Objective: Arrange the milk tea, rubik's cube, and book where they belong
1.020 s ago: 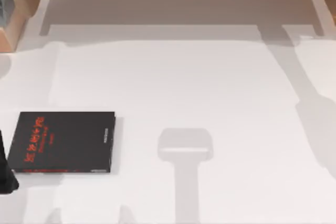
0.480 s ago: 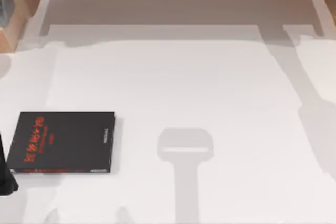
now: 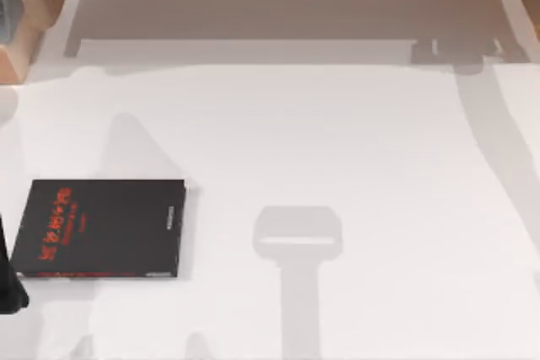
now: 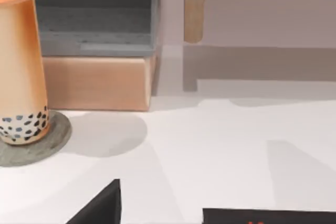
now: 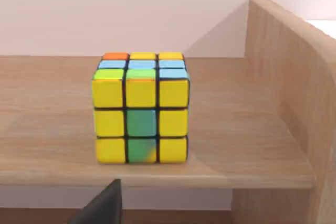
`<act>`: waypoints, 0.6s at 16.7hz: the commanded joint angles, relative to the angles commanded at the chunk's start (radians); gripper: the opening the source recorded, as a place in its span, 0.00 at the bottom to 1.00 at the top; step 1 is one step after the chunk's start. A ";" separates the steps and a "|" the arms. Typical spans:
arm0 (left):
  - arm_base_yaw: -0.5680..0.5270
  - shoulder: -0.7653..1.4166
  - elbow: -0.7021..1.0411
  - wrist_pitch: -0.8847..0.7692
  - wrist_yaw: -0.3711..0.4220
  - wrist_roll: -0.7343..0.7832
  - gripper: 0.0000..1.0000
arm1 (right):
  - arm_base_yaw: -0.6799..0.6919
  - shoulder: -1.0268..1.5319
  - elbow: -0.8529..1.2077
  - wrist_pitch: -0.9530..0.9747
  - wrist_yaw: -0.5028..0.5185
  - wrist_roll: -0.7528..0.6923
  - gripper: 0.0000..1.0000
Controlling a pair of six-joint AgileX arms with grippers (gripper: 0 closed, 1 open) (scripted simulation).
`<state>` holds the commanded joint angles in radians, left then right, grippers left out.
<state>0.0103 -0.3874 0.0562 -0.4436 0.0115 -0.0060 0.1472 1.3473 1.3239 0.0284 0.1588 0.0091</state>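
The black book with red characters (image 3: 101,228) lay flat on the white table (image 3: 337,141), and the left arm (image 3: 8,280) sat parked just beside its left end; I cannot tell how either arm's jaws stood. Beyond that book, the milk tea (image 4: 18,64) stood upright on a grey coaster (image 4: 37,142) close to a wooden box (image 4: 97,80). The rubik's cube (image 5: 140,108) rested on a wooden shelf (image 5: 236,145), near its raised side wall.
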 joint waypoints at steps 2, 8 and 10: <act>0.000 0.000 0.000 0.000 0.000 0.000 1.00 | -0.023 -0.207 -0.210 -0.008 -0.022 0.001 1.00; 0.000 0.000 0.000 0.000 0.000 0.000 1.00 | -0.089 -0.855 -0.853 -0.034 -0.092 0.003 1.00; 0.000 0.000 0.000 0.000 0.000 0.000 1.00 | -0.108 -1.035 -1.025 -0.037 -0.114 0.002 1.00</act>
<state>0.0103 -0.3874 0.0562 -0.4436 0.0115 -0.0060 0.0394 0.3126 0.2992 -0.0088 0.0452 0.0107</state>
